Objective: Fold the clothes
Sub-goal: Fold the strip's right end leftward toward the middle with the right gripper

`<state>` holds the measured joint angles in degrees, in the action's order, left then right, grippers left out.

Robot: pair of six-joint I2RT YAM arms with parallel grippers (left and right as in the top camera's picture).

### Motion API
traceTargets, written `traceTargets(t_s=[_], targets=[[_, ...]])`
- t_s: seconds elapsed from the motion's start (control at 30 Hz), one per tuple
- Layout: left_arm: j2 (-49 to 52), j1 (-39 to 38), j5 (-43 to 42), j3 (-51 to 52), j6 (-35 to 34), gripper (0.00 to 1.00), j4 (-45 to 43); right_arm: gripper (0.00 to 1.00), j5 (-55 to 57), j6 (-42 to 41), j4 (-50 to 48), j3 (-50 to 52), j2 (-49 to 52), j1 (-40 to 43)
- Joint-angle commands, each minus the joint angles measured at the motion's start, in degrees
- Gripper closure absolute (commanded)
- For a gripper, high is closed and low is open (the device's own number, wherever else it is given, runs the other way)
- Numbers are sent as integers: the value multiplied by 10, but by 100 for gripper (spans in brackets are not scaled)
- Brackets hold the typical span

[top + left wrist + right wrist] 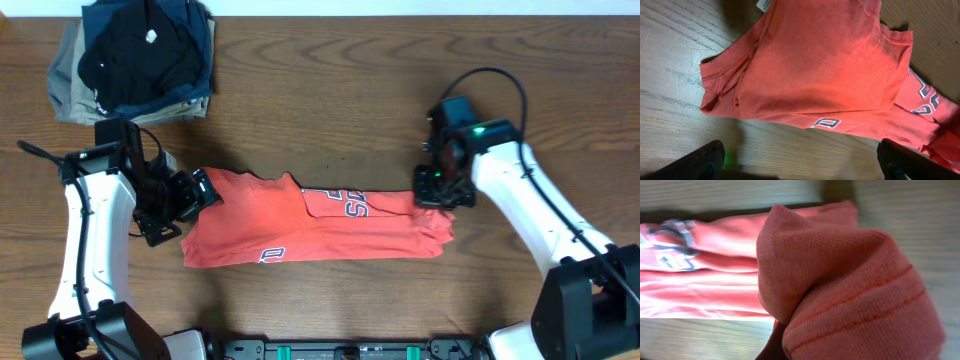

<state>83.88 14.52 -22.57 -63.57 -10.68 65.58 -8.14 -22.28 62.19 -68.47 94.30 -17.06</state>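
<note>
Resting on the wooden table [330, 120], the T-shirt [300, 235] is gripped by right hand [440, 190]; left hand [185, 212] wide.

Dark brown wooden table [330, 110] filling the view, grain running side to side, soft even light, faint shadows only, pale strip [400, 6] along the far edge, pile of folded garments [140, 60], black, navy, khaki, far left corner

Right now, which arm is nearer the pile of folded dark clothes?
Left. The left fingers sit just below the pile, at the T-shirt's left end; the right fingers are far off, at its right end.
</note>
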Motion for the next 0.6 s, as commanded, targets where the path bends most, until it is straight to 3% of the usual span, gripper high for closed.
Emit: traceTargets(t_s=[0.0, 0.4, 0.57], targets=[[-4, 2, -3, 5, 1, 2, 1, 98, -5, -50, -20, -9, -6, -42], [-4, 2, -3, 5, 1, 2, 2, 85, -6, -118, -75, -7, 14, -130], [-4, 2, -3, 5, 1, 2, 2, 87, -15, -143, -94, -7, 40, -155]])
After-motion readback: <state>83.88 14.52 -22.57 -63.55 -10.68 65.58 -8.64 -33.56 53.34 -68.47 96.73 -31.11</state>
